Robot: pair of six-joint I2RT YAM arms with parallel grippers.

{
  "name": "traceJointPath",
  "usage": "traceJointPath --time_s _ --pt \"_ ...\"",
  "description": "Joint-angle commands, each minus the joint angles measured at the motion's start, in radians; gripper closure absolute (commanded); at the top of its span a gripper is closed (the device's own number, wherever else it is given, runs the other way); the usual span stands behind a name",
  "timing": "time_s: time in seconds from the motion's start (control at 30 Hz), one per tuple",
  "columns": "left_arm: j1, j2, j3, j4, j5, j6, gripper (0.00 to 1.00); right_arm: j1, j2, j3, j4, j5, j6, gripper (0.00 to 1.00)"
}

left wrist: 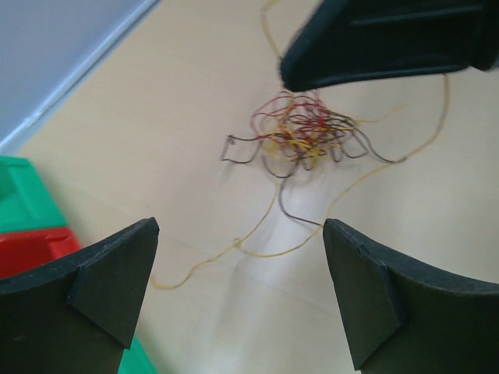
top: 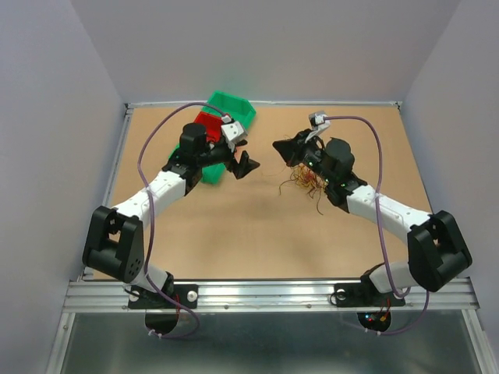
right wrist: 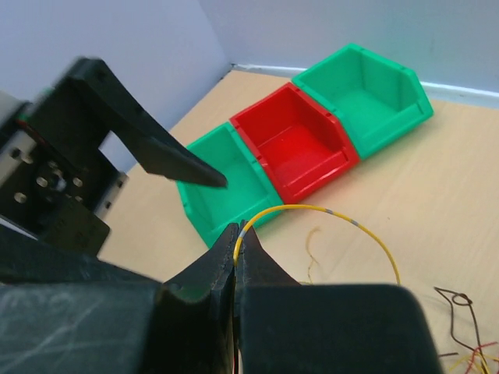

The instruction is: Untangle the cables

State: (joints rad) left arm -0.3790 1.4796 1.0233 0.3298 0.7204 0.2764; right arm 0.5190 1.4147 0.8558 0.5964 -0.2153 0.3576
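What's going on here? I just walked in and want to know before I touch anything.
Two robot arms are working on a tangle of thin wires. The right gripper is shut on one yellow wire, which arcs away from its tips. The left gripper is open and holds nothing, facing the clump of cables lying on the table by the right arm. Three bins, green, red and green, sit at the far left.

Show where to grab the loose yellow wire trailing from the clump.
Pinch the thin yellow wire near its free end, away from the tangled clump of red, yellow and brown wires, descending from above, jaws across it: no other strand crosses it there.
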Motion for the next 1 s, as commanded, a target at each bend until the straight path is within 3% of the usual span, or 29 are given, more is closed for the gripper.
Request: traceJointPath --time_s 0.0,0.37,0.53,0.77,0.97 --pt "-0.020 -0.058 -0.071 0.181 0.172 -0.003 0.01 0.022 -0.065 0.042 0.069 -0.082 0.001 0.99" --pt "-0.081 -0.025 -0.143 0.413 0.350 -0.115 0.01 0.116 -0.126 0.034 0.066 -0.088 -0.028 0.99" --pt "-0.129 -0.028 -0.169 0.451 0.288 -0.111 0.01 0.142 -0.123 0.040 0.069 -0.076 -0.040 0.99" --pt "-0.139 0.027 -0.227 0.802 0.235 -0.328 0.01 0.159 -0.117 0.031 0.111 -0.087 -0.032 0.99" --pt "-0.139 0.065 -0.232 0.898 0.225 -0.398 0.01 0.161 -0.125 0.022 0.135 -0.127 -0.016 0.99"
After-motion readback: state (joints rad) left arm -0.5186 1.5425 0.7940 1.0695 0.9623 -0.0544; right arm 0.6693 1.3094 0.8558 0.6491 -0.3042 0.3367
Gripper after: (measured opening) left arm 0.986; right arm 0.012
